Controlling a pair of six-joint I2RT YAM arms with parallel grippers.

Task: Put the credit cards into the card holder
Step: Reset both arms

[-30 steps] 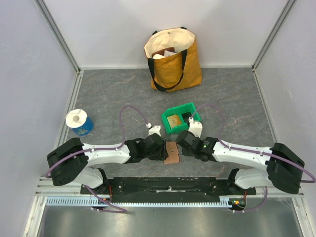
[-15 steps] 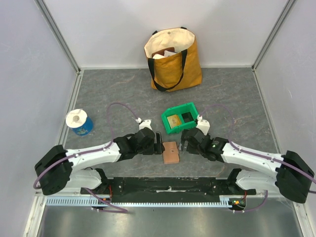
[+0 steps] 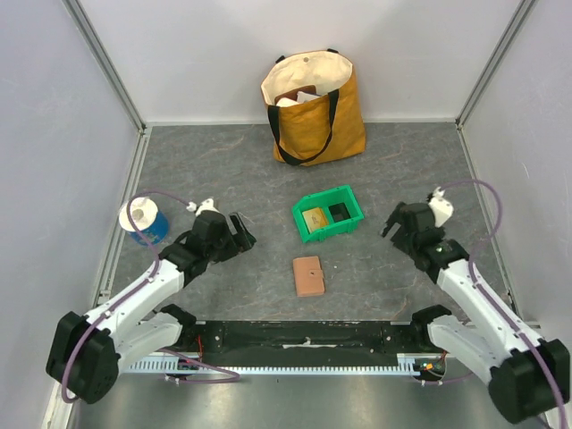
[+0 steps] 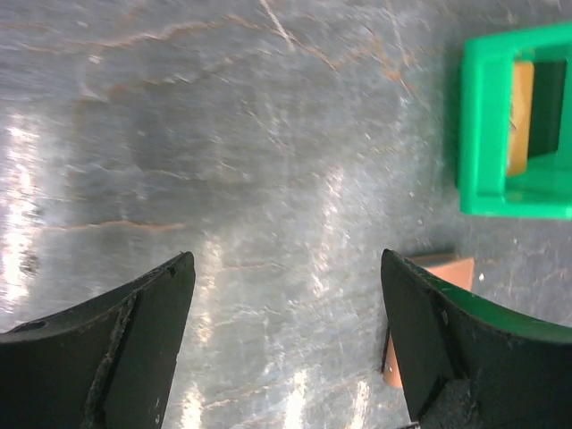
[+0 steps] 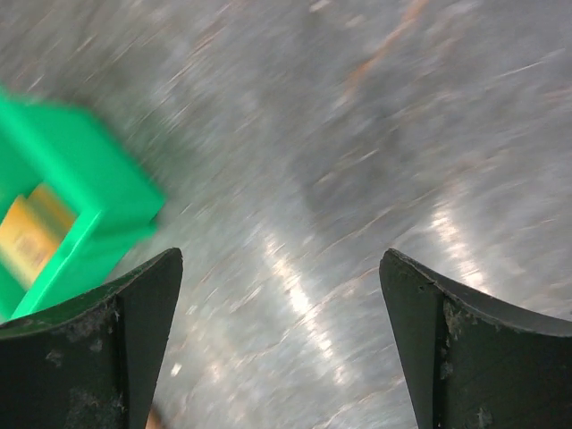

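The card holder [image 3: 309, 275], terracotta-brown, lies closed and flat on the grey table in front of the arm bases. No gripper touches it. The credit cards are hidden from every view. My left gripper [image 3: 243, 230] hangs open to the holder's left with nothing between its fingers. In the left wrist view [image 4: 284, 259] a corner of the card holder [image 4: 442, 273] peeks out beside the right finger. My right gripper [image 3: 391, 223] is open and empty off to the right, and in the right wrist view [image 5: 281, 255] only bare table lies between its fingers.
A green plastic bin [image 3: 327, 214] just behind the card holder contains a tan item and a black item; it also shows as the green bin [image 4: 483, 134] and, blurred, as the green bin [image 5: 80, 206]. A yellow tote bag [image 3: 313, 107] stands at the back. A blue-and-white roll [image 3: 143, 221] sits at the left.
Both grippers have let go of the card holder, opened wide and pulled apart, the left to the left and the right to the right. The holder now lies alone on the table.
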